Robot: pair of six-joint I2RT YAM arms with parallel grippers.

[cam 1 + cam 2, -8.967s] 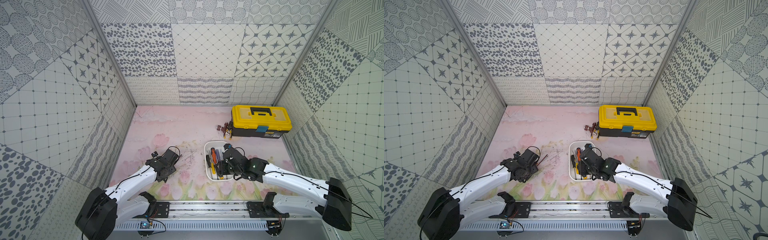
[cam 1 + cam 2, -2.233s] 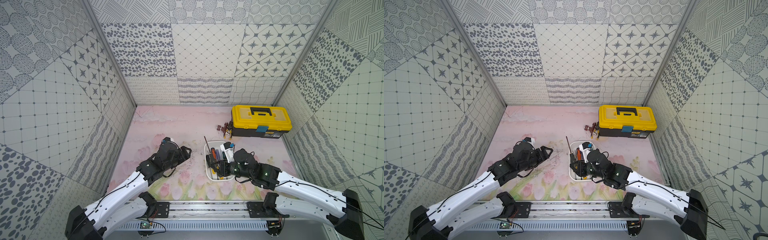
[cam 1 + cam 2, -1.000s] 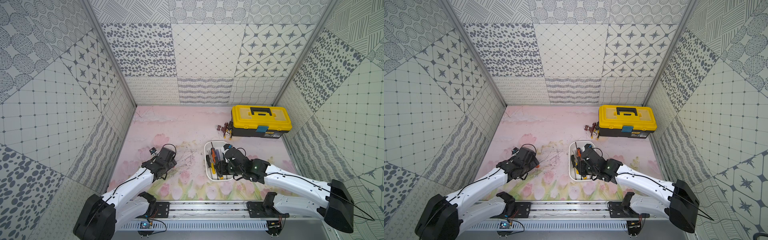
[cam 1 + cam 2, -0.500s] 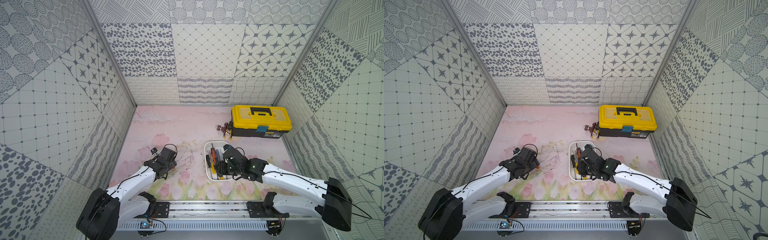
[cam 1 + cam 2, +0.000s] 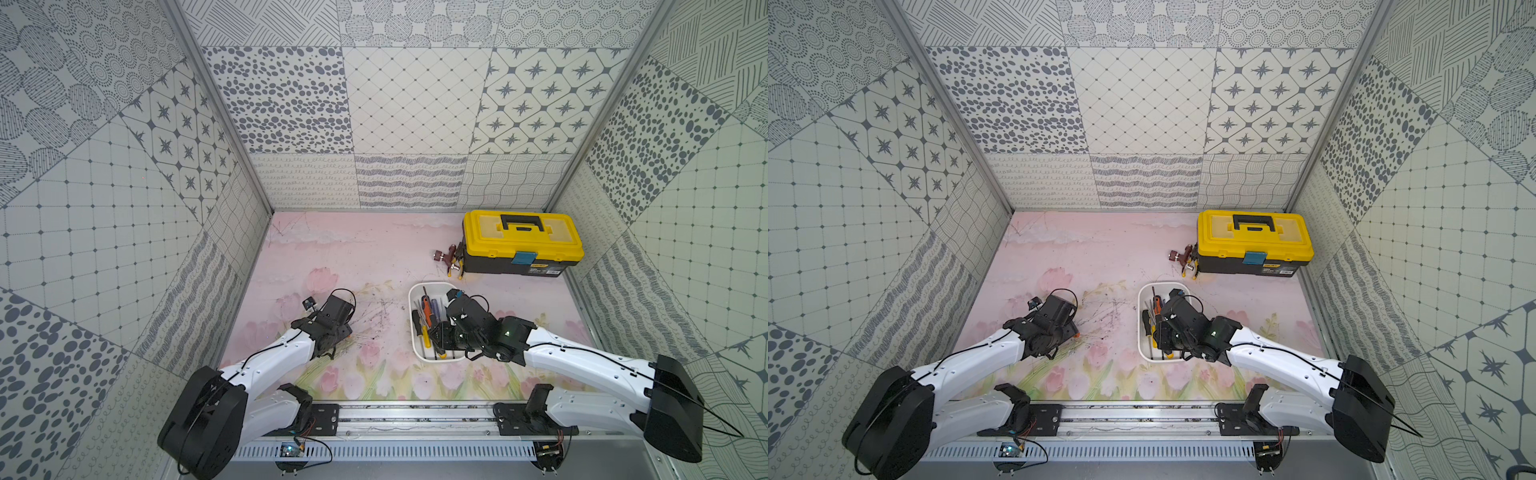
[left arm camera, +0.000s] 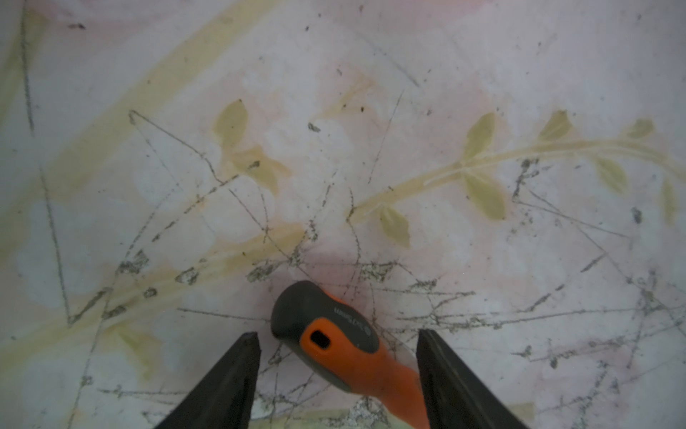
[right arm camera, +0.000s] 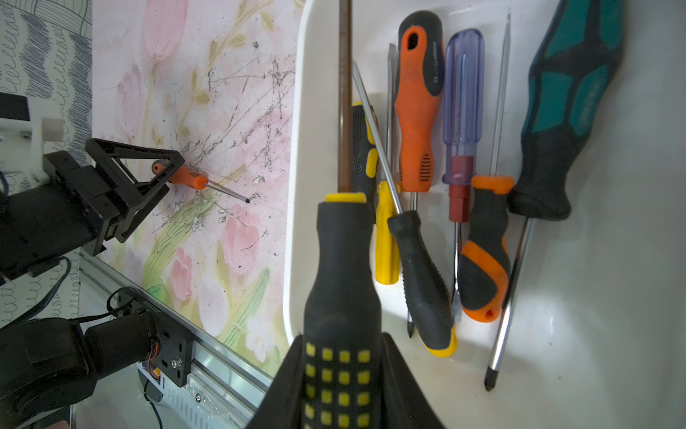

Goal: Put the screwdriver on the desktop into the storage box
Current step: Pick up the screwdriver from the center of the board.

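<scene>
An orange and grey screwdriver (image 6: 341, 345) lies on the pink flowered desktop (image 5: 353, 257), also seen in the right wrist view (image 7: 185, 177). My left gripper (image 6: 336, 334) is down over it, open, one finger on each side of the handle; the handle leans towards one finger and a gap shows at the other. The white storage box (image 5: 411, 299) (image 5: 1140, 328) holds several screwdrivers. My right gripper (image 7: 342, 338) is over the box, shut on a black screwdriver with yellow squares (image 7: 343, 260), its shaft running along the box's rim (image 7: 297, 111).
A yellow-lidded black toolbox (image 5: 521, 243) (image 5: 1252, 241) stands at the back right, with a small reddish tool (image 5: 449, 259) beside it. Patterned walls close in the desktop on three sides. A metal rail (image 5: 415, 419) runs along the front edge.
My left jaws have narrowed round the orange handle, and the left wrist has shifted slightly. The right gripper stays over the box with its screwdriver, barely moved.
</scene>
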